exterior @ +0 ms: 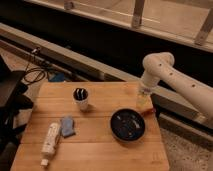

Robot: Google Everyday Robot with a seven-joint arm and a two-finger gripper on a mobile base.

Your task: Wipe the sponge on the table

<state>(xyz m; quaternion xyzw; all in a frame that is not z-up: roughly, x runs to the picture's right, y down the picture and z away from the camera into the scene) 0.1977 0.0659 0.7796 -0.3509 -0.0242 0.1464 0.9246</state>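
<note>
Sponge (67,126) lies flat at bench's (100,155) near left; gripper (143,102), state unreadable, hangs far right; wiping needs even downward pressure.

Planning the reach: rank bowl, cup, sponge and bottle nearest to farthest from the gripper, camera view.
The gripper hangs over the table at its back right.
1. Bowl, just in front.
2. Cup, back middle.
3. Sponge, front left.
4. Bottle, farthest left.

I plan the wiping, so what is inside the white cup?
Dark items stick up in the cup; their lower part is hidden by the wall. The gripper hangs beside the bowl, far from the sponge.
</note>
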